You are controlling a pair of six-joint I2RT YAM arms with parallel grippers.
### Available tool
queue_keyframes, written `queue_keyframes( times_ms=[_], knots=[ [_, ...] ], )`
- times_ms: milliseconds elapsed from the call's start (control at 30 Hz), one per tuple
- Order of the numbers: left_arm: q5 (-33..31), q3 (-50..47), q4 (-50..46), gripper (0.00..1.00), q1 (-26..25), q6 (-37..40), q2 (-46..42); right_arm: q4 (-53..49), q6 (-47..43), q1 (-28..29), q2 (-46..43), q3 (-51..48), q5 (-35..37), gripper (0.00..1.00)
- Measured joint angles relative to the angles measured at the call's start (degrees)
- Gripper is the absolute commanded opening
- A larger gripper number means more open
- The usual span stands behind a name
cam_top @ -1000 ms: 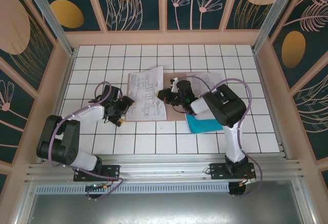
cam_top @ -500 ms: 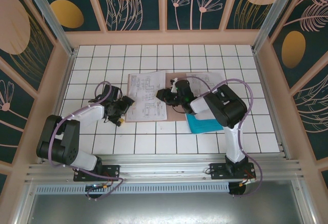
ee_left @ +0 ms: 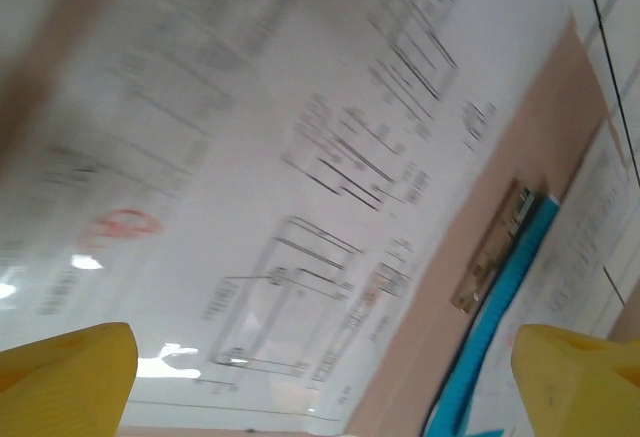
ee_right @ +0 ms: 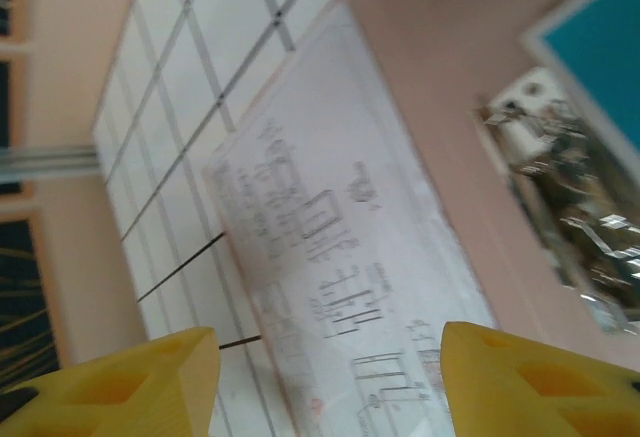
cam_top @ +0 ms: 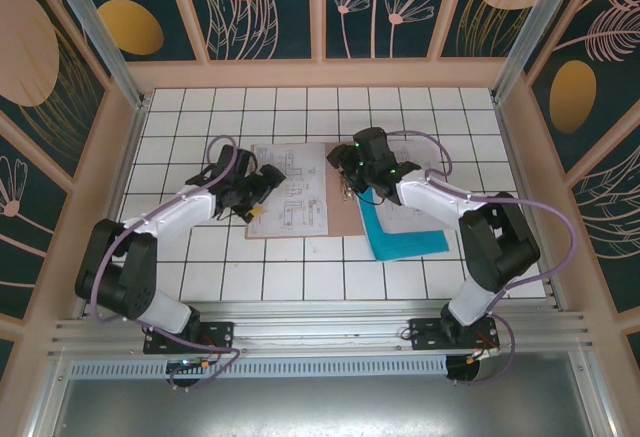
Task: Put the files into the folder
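A white tiled tabletop [cam_top: 180, 117] with thin dark grid lines lies across the middle of the frame, boxed in by a pale wooden rim [cam_top: 320, 74] along its top, left and right sides. Above the rim stand dark teal wall panels [cam_top: 400, 7] drawn with pale leaves, flowers and gold ovals, split by wooden slats, with slanted aluminium posts [cam_top: 95, 27] at upper left and upper right. Along the bottom runs a ribbed aluminium rail [cam_top: 320, 332], then a dull grey metal sheet [cam_top: 320, 407], all evenly lit.

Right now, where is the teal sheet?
Top view: the teal sheet lies right of centre, beside the folder, along its right edge, partly under a printed sheet.
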Motion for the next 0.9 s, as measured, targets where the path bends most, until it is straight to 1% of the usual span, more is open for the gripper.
queue_keyframes(
  times_ms=[100,267,533,900],
  knots=[
    [1.27,0.37,2.62,0.95,-1.75,-0.09,2.78,-4.96,2.01,0.31,1.60,0.55,0.17,0.61],
    [2.12,0.17,4.20,0.94,-2.05,-0.04,6.34,-8.96,2.86,0.96,6.75,4.61,-0.37,0.61],
    [3.08,-5.03,7.50,0.94,-2.03,-0.07,6.36,-10.75,2.95,1.27,11.21,8.37,-1.49,0.61],
    [3.15,-6.16,9.18,0.94,-2.03,-0.04,5.68,-12.85,2.58,1.64,14.23,10.38,-1.53,0.60]
  ],
)
